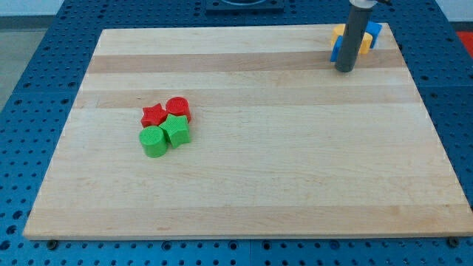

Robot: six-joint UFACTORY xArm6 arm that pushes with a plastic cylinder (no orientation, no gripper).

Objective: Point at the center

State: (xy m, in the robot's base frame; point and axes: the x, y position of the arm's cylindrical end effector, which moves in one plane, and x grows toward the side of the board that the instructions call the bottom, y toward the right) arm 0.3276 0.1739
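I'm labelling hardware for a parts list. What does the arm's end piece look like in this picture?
A plain straight rod, dark grey and round like a cylinder, ending in my tip. It has no jaws, and no cables or markings show on it. Its upper part runs out of the view's top.

My tip (344, 69) rests on the wooden board (259, 177) near the view's top right corner, far from its middle.

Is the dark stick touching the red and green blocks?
No, my tip sits at the view's top right beside the yellow and blue blocks, far from the red star block and green round block.
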